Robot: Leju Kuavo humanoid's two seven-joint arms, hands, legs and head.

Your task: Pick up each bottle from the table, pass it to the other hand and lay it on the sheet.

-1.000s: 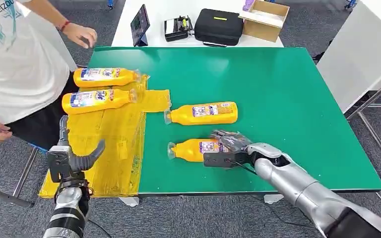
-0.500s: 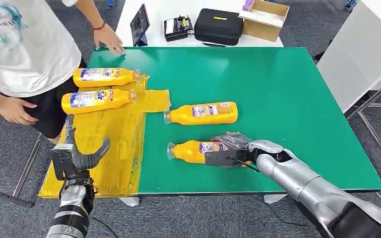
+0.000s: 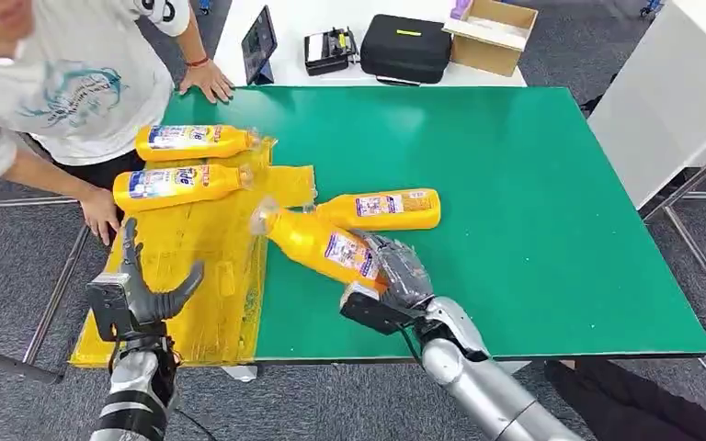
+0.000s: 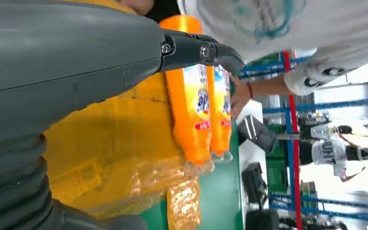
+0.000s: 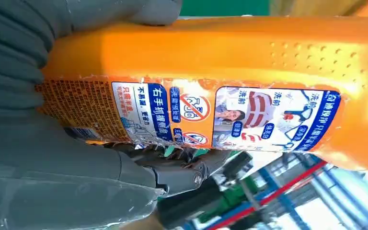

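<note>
The right hand (image 3: 395, 276) now holds the near bottle (image 3: 317, 241) lifted off the green table (image 3: 533, 184), tilted with its clear cap toward the yellow sheet (image 3: 202, 266). The right arm has swung in closer to the robot. The person (image 3: 74, 83) leans in further, one hand now on the table's far corner.

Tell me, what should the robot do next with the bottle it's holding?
Probably turn the bottle cap-up for the left hand. The right hand grips its base, its cap points at the sheet, and the left hand waits open, so the pass comes after that.

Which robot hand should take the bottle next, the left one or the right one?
The left hand. It hovers empty with fingers spread over the yellow sheet, while the right hand already grips the lifted bottle, tilted with its cap pointing toward the left hand.
</note>
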